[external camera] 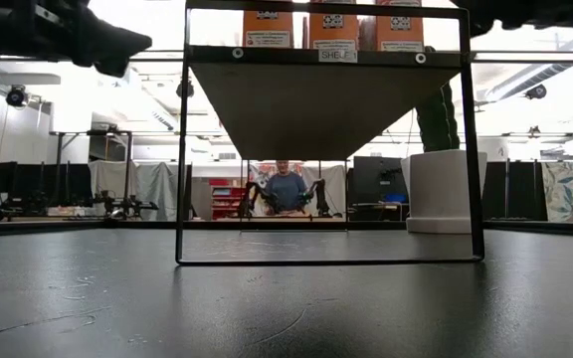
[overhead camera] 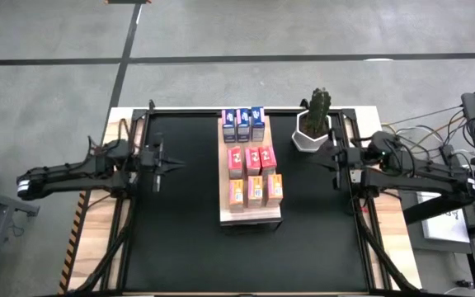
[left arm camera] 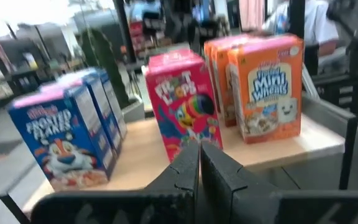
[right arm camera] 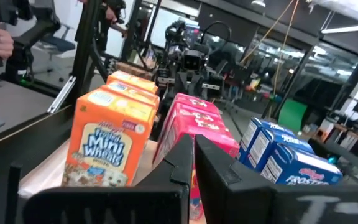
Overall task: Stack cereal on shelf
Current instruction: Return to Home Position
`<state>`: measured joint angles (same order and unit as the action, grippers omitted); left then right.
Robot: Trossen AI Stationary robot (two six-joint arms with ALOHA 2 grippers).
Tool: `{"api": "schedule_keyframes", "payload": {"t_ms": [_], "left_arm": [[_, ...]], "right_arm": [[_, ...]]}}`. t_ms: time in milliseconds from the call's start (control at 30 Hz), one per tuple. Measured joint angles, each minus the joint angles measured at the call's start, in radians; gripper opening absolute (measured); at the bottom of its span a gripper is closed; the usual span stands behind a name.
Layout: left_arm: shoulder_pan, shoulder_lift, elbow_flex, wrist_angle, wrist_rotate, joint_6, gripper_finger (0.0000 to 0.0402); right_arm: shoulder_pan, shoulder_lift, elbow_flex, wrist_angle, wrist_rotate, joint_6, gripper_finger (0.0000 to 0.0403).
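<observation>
Both pincers are empty, their dark wedge-shaped fingers pressed together. The left pincer (overhead camera: 165,162) hangs over the left part of the black mat (overhead camera: 180,239) and the right pincer (overhead camera: 330,158) over its right part, each well apart from the shelf between them.

The shelf (overhead camera: 250,218) is a long board of light wood with visible grain. It is carried on a thin black metal frame (external camera: 180,149) at the middle of the table. On it stand the cereal boxes (left arm camera: 182,106), small glossy cardboard cuboids in three rows. The blue boxes (overhead camera: 243,124) are at the far end, the pink-red boxes (overhead camera: 251,158) in the middle and the orange boxes (overhead camera: 254,190) toward the near end, with a bare strip of wood nearer still. Their printed fronts read Frosted Flakes, Froot Loops and Mini Wheats.

A ribbed green cactus (overhead camera: 318,106) in a white pot stands on the mat just right of the blue boxes.
</observation>
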<state>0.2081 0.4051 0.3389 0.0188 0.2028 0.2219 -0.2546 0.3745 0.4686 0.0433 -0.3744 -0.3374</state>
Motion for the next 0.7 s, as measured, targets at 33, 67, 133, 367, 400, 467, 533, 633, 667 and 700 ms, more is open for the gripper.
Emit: {"api": "schedule_keyframes", "payload": {"t_ms": [33,67,133,367,400,467,533,633,667,700], "left_arm": [[0.000,-0.023,-0.020,0.022,0.000,0.000,0.0000],[0.000,-0.047,-0.040,0.038,0.000,0.000,0.0000],[0.000,-0.095,-0.074,0.067,0.000,-0.004,0.0000],[0.001,-0.262,-0.161,0.073,0.000,-0.055,0.0000],[0.001,-0.284,-0.172,0.073,-0.001,-0.056,0.0000],[0.001,-0.321,-0.191,0.070,-0.001,-0.059,0.0000],[0.001,-0.357,-0.211,0.070,-0.001,-0.060,0.0000],[0.001,-0.403,-0.241,0.070,-0.002,-0.060,0.0000],[0.001,-0.406,-0.249,0.070,-0.004,-0.061,0.0000],[0.001,-0.406,-0.252,0.071,-0.007,-0.068,0.0000]], "right_arm": [[0.000,-0.022,-0.018,0.000,0.000,0.000,0.0008],[0.000,-0.044,-0.035,0.000,0.000,0.000,0.0009],[0.000,-0.088,-0.063,0.000,0.000,0.006,0.0009],[0.001,-0.240,-0.161,0.005,-0.004,0.008,0.0009],[0.000,-0.261,-0.176,0.009,-0.004,0.005,0.0009],[0.000,-0.302,-0.212,-0.013,0.000,0.001,0.0008],[0.000,-0.345,-0.233,-0.007,0.000,0.001,0.0009],[0.000,-0.374,-0.264,0.004,0.001,0.004,0.0009],[0.000,-0.374,-0.271,-0.019,0.000,0.008,0.0009],[0.000,-0.370,-0.272,-0.012,0.005,0.008,0.0009]]}}
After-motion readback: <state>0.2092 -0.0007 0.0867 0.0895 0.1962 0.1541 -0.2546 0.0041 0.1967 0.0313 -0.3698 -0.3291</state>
